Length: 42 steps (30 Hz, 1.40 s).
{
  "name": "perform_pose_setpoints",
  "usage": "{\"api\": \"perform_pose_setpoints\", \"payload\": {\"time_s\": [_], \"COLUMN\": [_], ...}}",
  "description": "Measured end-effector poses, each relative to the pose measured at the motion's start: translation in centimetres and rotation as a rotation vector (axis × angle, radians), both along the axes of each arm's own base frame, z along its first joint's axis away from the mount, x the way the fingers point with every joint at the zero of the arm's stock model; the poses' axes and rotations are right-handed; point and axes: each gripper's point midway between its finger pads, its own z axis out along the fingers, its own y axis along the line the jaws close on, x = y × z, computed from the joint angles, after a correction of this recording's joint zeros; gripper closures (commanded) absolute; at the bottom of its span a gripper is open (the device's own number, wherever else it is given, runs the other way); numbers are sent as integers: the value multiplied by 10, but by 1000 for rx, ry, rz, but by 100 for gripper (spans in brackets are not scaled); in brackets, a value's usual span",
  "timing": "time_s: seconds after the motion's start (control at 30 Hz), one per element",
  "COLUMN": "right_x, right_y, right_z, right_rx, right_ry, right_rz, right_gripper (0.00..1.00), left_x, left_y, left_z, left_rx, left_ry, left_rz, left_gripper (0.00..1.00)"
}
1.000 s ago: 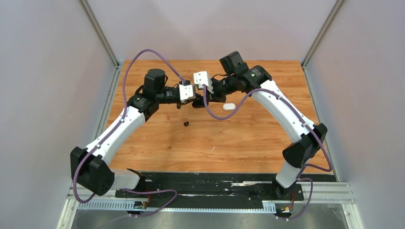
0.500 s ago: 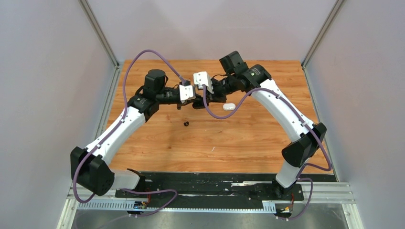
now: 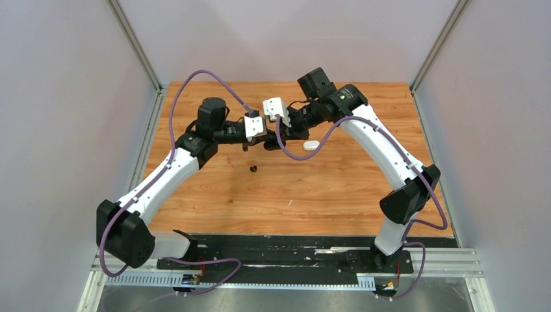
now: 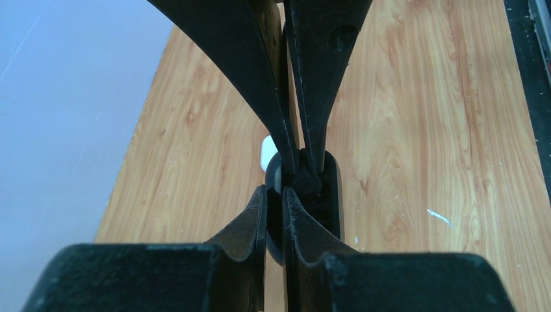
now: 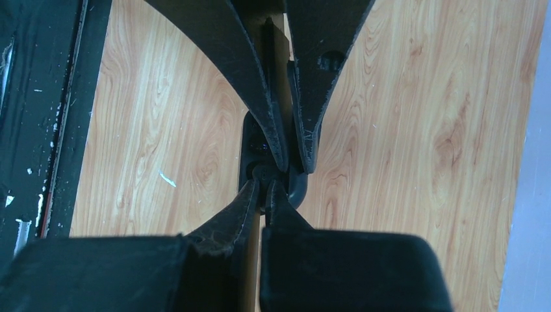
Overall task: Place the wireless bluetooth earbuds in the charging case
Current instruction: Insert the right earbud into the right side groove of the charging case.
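Earbuds: one black earbud (image 3: 253, 169) lies loose on the worktop (image 3: 325, 188), near the middle and on the near side of where the two arms meet.

The left arm (image 3: 162, 179) rises from its base at the near left, slants away and inward to its elbow, then bends right so that the wrist points across the worktop. The right arm (image 3: 383, 146) mirrors it from the near right, bending left at its elbow. The two wrists meet tip to tip past the middle of the worktop.

The left fingers (image 4: 260, 208) are nearly closed, pinching one end of an open black case (image 4: 331, 195) between them. The right fingers (image 5: 247, 208) are pressed together, their tips down at the case's opening and touching a small dark round piece (image 4: 305, 183), probably a second black earbud. Whether they grip it or only press on it cannot be told.

Just beyond the black case, to the right of the meeting point, a closed white case (image 3: 312, 145) lies flat on the worktop, apart from both arms.
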Motion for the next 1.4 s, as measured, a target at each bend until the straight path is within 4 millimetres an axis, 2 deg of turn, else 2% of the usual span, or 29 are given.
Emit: {"api": "perform_pose_setpoints", "payload": {"time_s": [0.33, 0.53, 0.8, 1.07, 1.4], "right_x": [5, -10, -11, -8, -7], "right_y": [-1, -3, -1, 1, 0], "right_z": [-4, -17, -21, -16, -3], "right_rx": [5, 12, 17, 18, 25], "right_ry": [18, -20, -68, -75, -74], "right_rz": [-81, -55, -19, -24, -66], "right_gripper": [100, 100, 99, 80, 72], "left_x": [4, -6, -10, -9, -6], "left_y": [2, 2, 1, 1, 1], "left_z": [-3, -2, 2, 6, 8], "left_rx": [-37, -70, -82, -100, -105], "left_ry": [58, 81, 69, 79, 68], "left_rz": [79, 74, 66, 73, 84], "left_gripper": [100, 100, 100, 100, 100]}}
